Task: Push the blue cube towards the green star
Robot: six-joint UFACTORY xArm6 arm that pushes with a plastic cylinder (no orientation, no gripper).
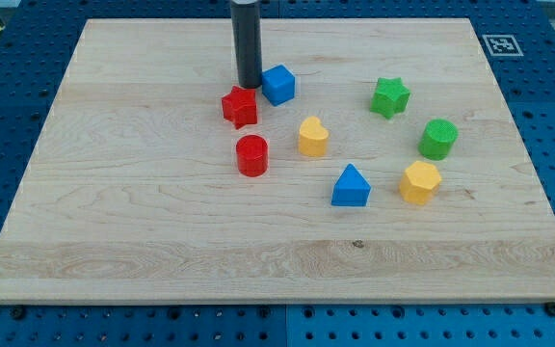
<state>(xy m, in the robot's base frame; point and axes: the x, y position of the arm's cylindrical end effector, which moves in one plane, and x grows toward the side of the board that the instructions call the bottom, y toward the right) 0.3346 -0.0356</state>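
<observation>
The blue cube [278, 84] sits on the wooden board near the view's top centre. The green star [390, 97] lies to its right, about a hand's width away. My tip [250, 85] stands just left of the blue cube, touching or nearly touching its left side, and just above the red star [240, 106]. The rod rises straight up out of the view's top.
A red cylinder [251, 155] lies below the red star. A yellow heart-like block [312, 137], a blue triangular block [351, 186], a yellow hexagon [420, 181] and a green cylinder [438, 139] lie to the right. The board's edge [277, 305] runs along the bottom.
</observation>
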